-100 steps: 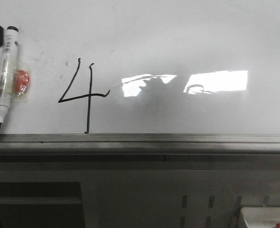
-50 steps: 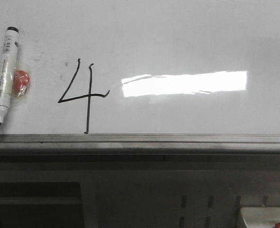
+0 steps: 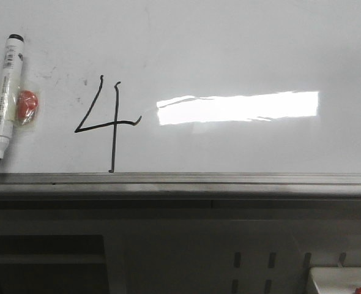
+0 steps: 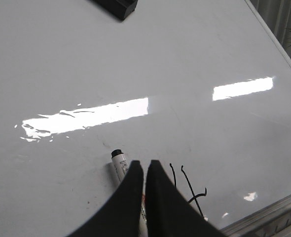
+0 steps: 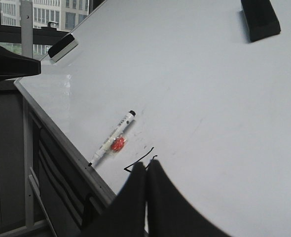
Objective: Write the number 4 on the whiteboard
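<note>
While no arm shows in the front view, the number 4 stands drawn in thin black line on the whiteboard, at about 9 o'clock from the bright rectangular light reflection and close beside it. Its stem runs down almost to the grey lower edge rail; the top is open, left stroke slanted, crossbar wavy.

At 9 o'clock from the digit lies a white marker pen, black end cap at 12 o'clock, dark tip at 6 o'clock just above the rail. An orange-red round piece sits touching the pen's barrel on the side toward the digit.

Left wrist view: left end effector has its two dark fingers nearly together, only a thin slit between them, nothing gripped. It hangs over the marker pen, with part of the digit showing just beside the fingers. A black object sits at the board's far area.

Right wrist view: right end effector likewise has fingers pressed nearly together, empty. Pen, orange-red piece and digit are visible near the board's edge.
</note>
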